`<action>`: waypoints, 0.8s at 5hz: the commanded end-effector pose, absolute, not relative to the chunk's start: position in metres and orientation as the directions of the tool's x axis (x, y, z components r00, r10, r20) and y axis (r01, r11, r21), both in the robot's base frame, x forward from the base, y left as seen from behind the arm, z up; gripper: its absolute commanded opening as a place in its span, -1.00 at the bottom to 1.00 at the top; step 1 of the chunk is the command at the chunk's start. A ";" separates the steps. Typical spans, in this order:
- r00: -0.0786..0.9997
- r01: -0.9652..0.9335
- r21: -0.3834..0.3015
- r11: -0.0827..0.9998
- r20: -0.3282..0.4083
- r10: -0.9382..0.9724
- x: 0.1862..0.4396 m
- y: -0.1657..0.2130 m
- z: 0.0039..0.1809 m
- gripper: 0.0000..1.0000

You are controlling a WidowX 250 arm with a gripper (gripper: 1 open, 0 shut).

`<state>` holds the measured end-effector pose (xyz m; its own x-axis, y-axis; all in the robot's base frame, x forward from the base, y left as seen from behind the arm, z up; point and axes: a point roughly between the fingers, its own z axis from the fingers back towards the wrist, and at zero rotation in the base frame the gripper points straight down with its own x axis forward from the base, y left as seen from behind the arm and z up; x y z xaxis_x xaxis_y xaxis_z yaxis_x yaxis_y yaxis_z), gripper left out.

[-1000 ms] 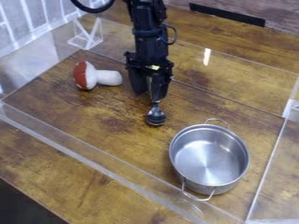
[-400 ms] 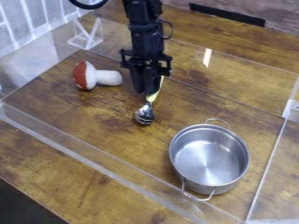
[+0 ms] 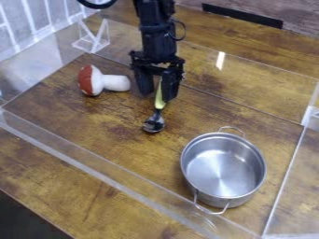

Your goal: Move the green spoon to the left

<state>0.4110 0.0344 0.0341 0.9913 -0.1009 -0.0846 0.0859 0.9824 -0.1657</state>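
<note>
Fingers (image 3: 169, 91) of the gripper (image 3: 161, 93) stand either side of the green spoon's (image 3: 159, 110) pale handle; we cannot tell whether they pinch it or stand just clear. Nearest us, we see the steel pot (image 3: 223, 168) sitting at the lower right of the wooden table (image 3: 75, 121). Beyond it, we find the spoon's silver bowl resting on the wood, its handle tilting up between the fingers. Farther left lies the red-capped mushroom toy (image 3: 100, 81), well apart from the spoon.
</note>
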 end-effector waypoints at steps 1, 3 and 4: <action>0.997 0.071 -0.145 0.987 -0.007 -0.073 0.425 0.038 0.063 -1.00; 0.999 -0.020 -0.153 0.988 0.026 0.024 0.425 0.051 0.100 -1.00; 0.995 -0.085 -0.154 0.984 0.039 0.092 0.422 0.062 0.115 -1.00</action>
